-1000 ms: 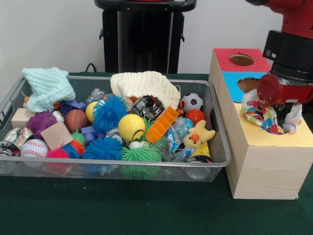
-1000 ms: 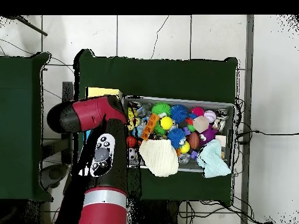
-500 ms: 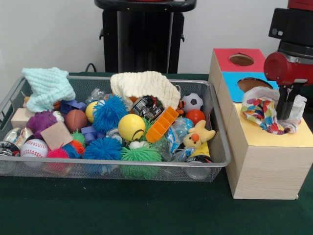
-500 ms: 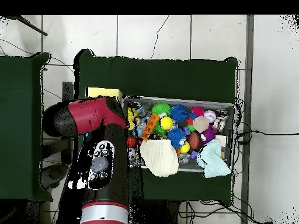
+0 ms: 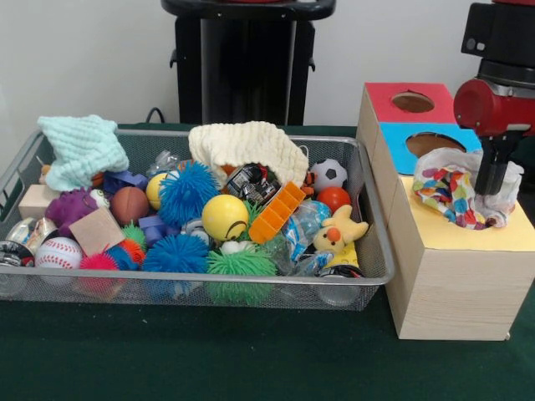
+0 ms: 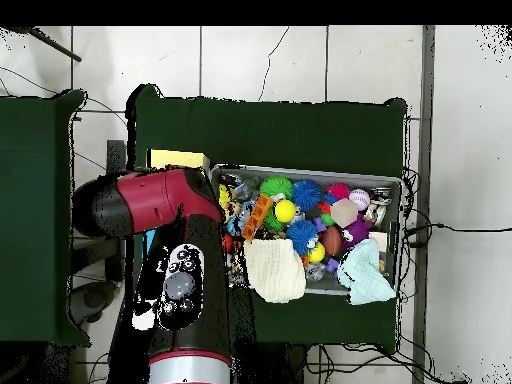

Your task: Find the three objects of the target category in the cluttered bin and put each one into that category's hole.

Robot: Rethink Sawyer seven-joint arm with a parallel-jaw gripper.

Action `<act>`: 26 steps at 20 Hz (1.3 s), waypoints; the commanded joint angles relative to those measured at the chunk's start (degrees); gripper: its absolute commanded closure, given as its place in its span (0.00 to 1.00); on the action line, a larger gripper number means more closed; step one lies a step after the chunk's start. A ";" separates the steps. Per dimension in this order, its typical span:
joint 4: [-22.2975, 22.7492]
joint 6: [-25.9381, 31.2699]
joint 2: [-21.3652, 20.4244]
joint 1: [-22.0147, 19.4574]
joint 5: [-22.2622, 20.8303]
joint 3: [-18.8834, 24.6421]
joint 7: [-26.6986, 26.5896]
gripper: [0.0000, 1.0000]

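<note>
The red and black arm's gripper (image 5: 493,180) hangs over the yellow-topped section of the pale wooden sorting box (image 5: 451,288), its dark finger stem in front of a white cloth printed with coloured spots (image 5: 456,194). That cloth sits bunched in the round hole of the yellow top, most of it piled above the rim toward nine o'clock of the stem. The fingers are closed, but whether they grip the fabric, I cannot tell.

The main risk, as I judge it, is that the spotted cloth is not through the hole. If the fingers have a fold pinched or snagged, a lift drags it back out. If it is released, the heaped bulk may rest on the rim or slide off the box edge toward the table.

Two more fabric pieces lie in the silver wire mesh bin (image 5: 380,251): a cream knitted cloth (image 5: 247,146) at twelve o'clock of the bin and a mint green knitted cloth (image 5: 82,146) at ten o'clock. Both drape over other clutter, the cream one touching an orange plastic grid piece (image 5: 277,213) and a black printed can (image 5: 251,182), so a grasp may pull neighbours along or catch the mesh wall.
</note>
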 commanded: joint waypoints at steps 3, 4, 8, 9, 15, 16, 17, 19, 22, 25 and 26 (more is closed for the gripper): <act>8.01 1.92 -1.65 -2.66 -0.39 6.46 2.37 1.00; 8.25 2.15 -2.08 -2.71 -0.42 6.54 2.23 1.00; 9.41 3.07 -3.99 -3.34 -0.04 7.27 1.83 1.00; 9.65 3.41 -4.52 -3.38 0.07 7.32 1.97 1.00; 9.78 7.63 -7.63 -3.39 0.97 7.45 2.26 1.00; 9.76 8.38 -8.09 -3.29 1.04 7.35 2.41 1.00; 9.77 9.07 -8.57 -3.26 1.12 7.37 2.41 1.00; 9.90 10.32 -9.54 -3.33 1.24 7.53 2.25 1.00; 10.29 12.05 -10.92 -3.85 1.51 7.93 1.24 1.00; 11.18 12.02 -11.51 -4.36 1.21 8.10 0.52 1.00; 11.37 11.70 -11.55 -4.42 0.84 8.04 0.27 1.00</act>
